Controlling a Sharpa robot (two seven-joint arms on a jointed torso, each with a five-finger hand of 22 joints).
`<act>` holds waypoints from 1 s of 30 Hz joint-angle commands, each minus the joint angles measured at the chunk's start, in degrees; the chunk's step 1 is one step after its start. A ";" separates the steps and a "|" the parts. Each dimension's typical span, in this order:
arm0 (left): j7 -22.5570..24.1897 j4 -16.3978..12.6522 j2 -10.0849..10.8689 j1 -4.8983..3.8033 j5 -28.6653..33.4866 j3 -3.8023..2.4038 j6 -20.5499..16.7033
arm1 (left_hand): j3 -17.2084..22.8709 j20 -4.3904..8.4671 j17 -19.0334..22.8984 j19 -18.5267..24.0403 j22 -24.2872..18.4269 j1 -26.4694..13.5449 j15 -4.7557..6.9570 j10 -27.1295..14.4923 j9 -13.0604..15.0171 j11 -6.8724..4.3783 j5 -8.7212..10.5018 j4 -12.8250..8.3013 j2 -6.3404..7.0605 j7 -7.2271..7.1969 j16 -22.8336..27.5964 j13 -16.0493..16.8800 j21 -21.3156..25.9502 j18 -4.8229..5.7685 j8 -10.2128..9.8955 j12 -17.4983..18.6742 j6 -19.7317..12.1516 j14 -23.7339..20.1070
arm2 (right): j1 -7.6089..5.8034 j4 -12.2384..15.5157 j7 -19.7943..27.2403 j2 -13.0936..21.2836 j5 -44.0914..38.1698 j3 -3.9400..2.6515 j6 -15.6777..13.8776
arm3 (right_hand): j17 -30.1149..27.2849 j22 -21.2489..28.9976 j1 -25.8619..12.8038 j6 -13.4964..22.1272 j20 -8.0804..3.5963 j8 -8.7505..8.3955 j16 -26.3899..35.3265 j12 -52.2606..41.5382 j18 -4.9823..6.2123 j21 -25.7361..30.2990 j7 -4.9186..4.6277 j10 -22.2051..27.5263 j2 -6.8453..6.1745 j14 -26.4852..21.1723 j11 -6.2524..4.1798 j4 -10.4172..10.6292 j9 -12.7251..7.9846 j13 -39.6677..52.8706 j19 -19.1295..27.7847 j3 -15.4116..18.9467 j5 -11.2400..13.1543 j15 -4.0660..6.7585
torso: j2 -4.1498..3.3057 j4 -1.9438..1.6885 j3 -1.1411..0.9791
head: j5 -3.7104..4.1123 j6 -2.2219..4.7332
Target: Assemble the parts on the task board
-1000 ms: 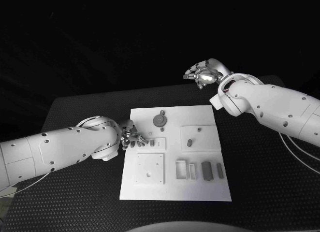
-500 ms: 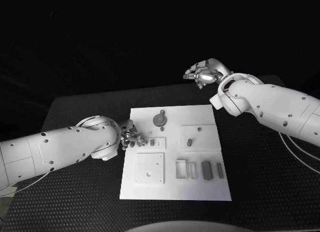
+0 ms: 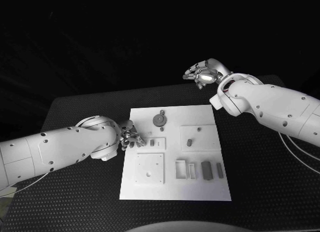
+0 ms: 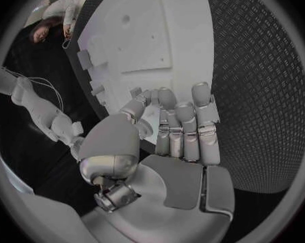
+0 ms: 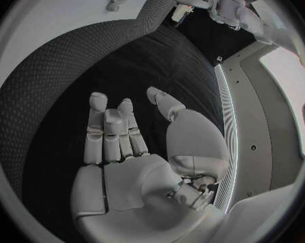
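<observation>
Task board (image 3: 175, 164) lying flat mid-worktop (image 3: 76, 111), small grey parts (image 3: 207, 170) sitting on it | left hand (image 3: 129, 137) hovering at the board's left edge, nearer hand, fingers loosely together, holding nothing | right hand (image 3: 202, 75) raised well beyond the far edge, released, grasping nothing.

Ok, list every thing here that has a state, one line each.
Left hand: at the board's left edge, fingers together, holding nothing that shows.
Right hand: raised beyond the table's far edge, empty, fingers apart.
Task board: flat on the table.
Round gear part: lying on the board's far end.
</observation>
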State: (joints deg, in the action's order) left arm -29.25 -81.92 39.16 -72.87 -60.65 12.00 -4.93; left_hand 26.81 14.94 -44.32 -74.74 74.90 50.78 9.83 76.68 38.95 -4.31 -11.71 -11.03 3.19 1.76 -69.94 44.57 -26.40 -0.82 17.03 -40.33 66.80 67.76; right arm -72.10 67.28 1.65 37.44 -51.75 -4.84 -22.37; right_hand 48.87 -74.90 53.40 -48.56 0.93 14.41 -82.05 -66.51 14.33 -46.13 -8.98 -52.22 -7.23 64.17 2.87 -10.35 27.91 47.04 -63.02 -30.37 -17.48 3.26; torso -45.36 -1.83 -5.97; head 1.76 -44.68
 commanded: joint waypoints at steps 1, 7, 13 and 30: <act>0.17 -0.02 -0.10 0.00 -0.36 -0.03 -0.02 | 0.07 0.33 0.12 0.24 1.21 0.39 0.13 -0.08 -0.01 -0.09 -0.40 -0.58 -1.21 0.07 -0.26 0.01 -0.27 -0.18 0.30 -0.35 0.43 -0.01 | 0.01 0.07 0.46 -0.02 -0.01 -0.03 0.59 | 0.09 -1.10 -0.57 -0.12 -0.27 -0.29 0.29 -0.37 0.67 0.16 -0.41 0.49 -0.14 -0.51 0.10 0.35 -0.07 -0.09 0.04 -0.07 -0.20 -0.02 | -0.01 -0.02 -0.03 | 0.01 -0.01; 0.24 0.01 -0.13 0.00 -0.36 -0.03 -0.23 | 0.54 0.36 0.24 0.20 1.24 0.87 0.16 0.07 0.00 -0.15 -0.60 -2.11 -4.31 0.00 -0.63 0.05 -0.62 -0.15 0.54 -0.61 0.65 0.08 | 0.01 0.09 0.46 0.01 -0.01 -0.03 0.58 | 0.09 -1.10 -0.58 -0.12 -0.27 -0.29 0.30 -0.37 0.67 0.16 -0.42 0.49 -0.14 -0.51 0.10 0.36 -0.07 -0.10 0.04 -0.07 -0.20 -0.02 | 0.01 -0.01 -0.01 | 0.00 -0.03; 0.03 0.29 -0.38 -0.01 -0.90 -0.03 0.13 | 1.06 0.37 0.34 0.22 1.24 1.63 0.18 0.13 0.00 -0.16 -0.38 -3.28 -6.15 -0.02 -0.87 0.06 -0.87 -0.12 0.67 -0.78 0.71 0.10 | 0.01 0.12 0.46 0.03 -0.01 -0.03 0.58 | 0.08 -1.10 -0.59 -0.12 -0.27 -0.29 0.31 -0.37 0.67 0.17 -0.42 0.49 -0.15 -0.52 0.10 0.36 -0.08 -0.10 0.05 -0.07 -0.20 -0.02 | 0.03 0.03 -0.06 | -0.01 -0.07; -0.43 0.76 -1.91 -0.09 -4.98 -0.09 4.33 | 1.43 0.60 0.18 -0.47 1.39 2.63 0.44 0.97 0.55 -0.60 -1.16 -5.17 -6.79 -0.49 -2.18 0.46 -2.16 -0.21 1.62 -1.90 1.72 0.81 | 0.01 0.32 0.44 0.07 -0.01 -0.03 0.61 | 0.07 -1.09 -0.61 -0.11 -0.26 -0.29 0.33 -0.38 0.67 0.18 -0.42 0.49 -0.16 -0.53 0.11 0.36 -0.08 -0.11 0.06 -0.07 -0.20 -0.03 | 0.01 0.04 -0.05 | 0.06 -0.12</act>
State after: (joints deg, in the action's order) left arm -29.86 -80.93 37.58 -73.09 -63.84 11.83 -2.98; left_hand 27.72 15.29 -44.08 -74.85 74.93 49.76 10.11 77.24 39.22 -4.86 -12.69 -15.38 -0.03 1.17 -71.92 45.02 -28.39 -0.82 18.39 -42.12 68.13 68.29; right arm -72.10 67.48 1.65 37.50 -51.75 -4.84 -22.33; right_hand 48.87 -74.90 53.41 -48.78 0.93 14.41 -82.05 -66.51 14.32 -46.13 -9.00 -52.01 -7.24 64.17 3.08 -10.35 27.91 47.00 -63.02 -30.37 -17.48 3.26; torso -45.35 -1.81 -6.00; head 1.83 -44.75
